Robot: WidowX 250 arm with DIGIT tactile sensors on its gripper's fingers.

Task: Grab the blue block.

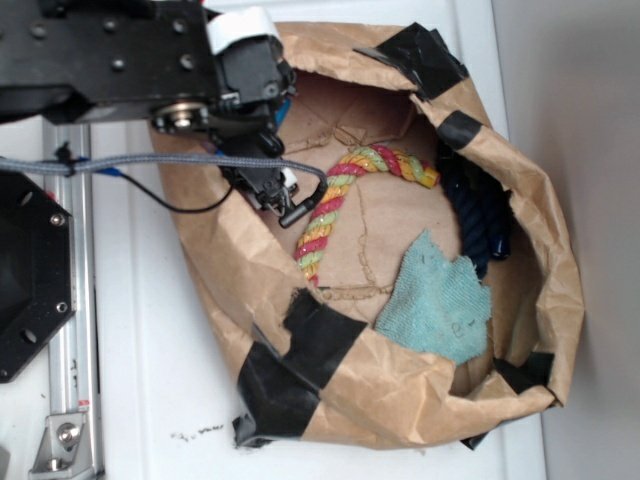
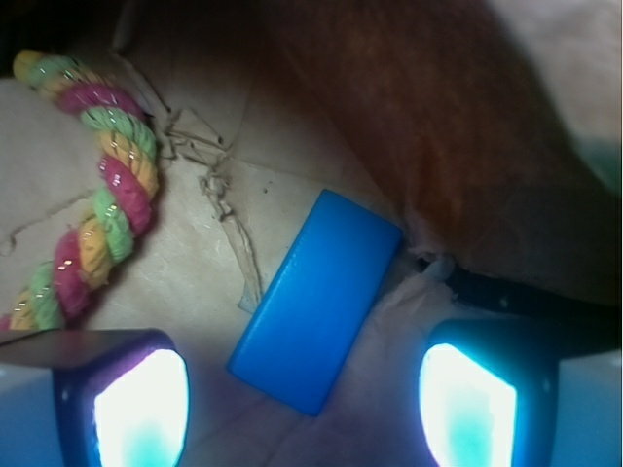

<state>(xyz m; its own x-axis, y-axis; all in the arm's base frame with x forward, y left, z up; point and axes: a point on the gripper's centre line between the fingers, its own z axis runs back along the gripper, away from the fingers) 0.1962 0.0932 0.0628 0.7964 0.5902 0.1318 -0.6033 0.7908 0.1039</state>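
In the exterior view, the tool (image 1: 278, 195) hung over the upper-left inside of a crumpled brown paper bag (image 1: 400, 385) patched with black tape (image 1: 300, 355), which sat on a white surface (image 1: 150, 380). Inside lay a multicoloured rope (image 1: 340, 200), a dark navy rope (image 1: 478, 215) and a teal cloth (image 1: 438, 300). The blue block could not be seen there, hidden under the arm.

In the wrist view, the blue block (image 2: 316, 300) lay flat on the bag floor beside the bag wall, between and just ahead of the glowing fingertips (image 2: 141, 407), which stood apart and clear of it. The multicoloured rope (image 2: 97, 185) curved to the left.
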